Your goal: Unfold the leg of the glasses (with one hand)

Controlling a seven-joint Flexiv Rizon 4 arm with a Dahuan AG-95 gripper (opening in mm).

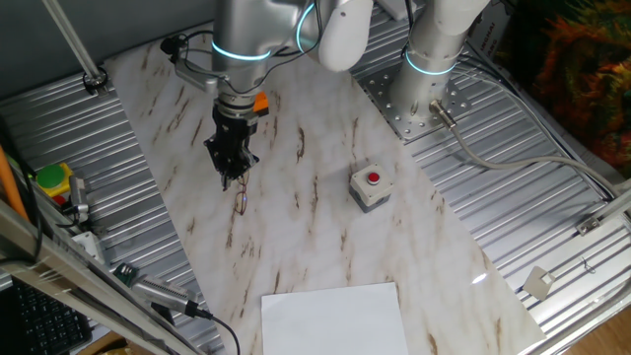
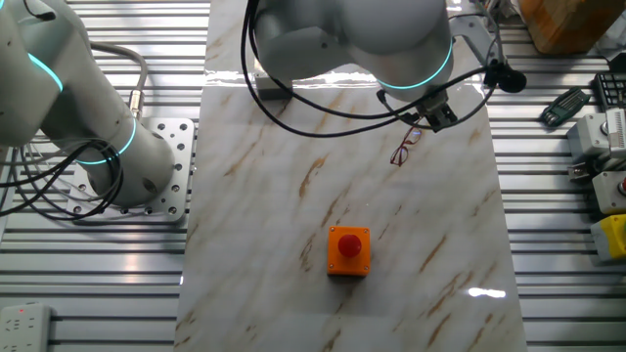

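Two button boxes sit on the marble-patterned board (image 1: 325,247), one grey with a red button and the other orange with a red button. They are the only loose things standing on the board, and they lie well apart from the glasses, with bare marble between. A single white sheet (image 1: 333,318) lies at the board's edge, well away from the button boxes on the side opposite the arm's base plate (image 1: 419,99).

One pair of glasses (image 1: 240,195) hangs from the gripper above the board, farther from the grey button box than the sheet is; in the other fixed view the thin reddish-brown frame (image 2: 405,147) shows just below the arm's wrist. The gripper (image 1: 229,170) hangs right over the end of the glasses, its dark fingers pointing down at the frame. The leg cannot be told apart from the rest of the wire, and whether the fingers are spread or pinching the frame cannot be told either, since the wrist hides them in one view and they blur together in the other.

Ribbed metal table (image 1: 552,227) surrounds the board on all sides. A grey cable (image 1: 513,163) runs across it beyond the grey button box, off the board. Open marble lies between the glasses and the button boxes
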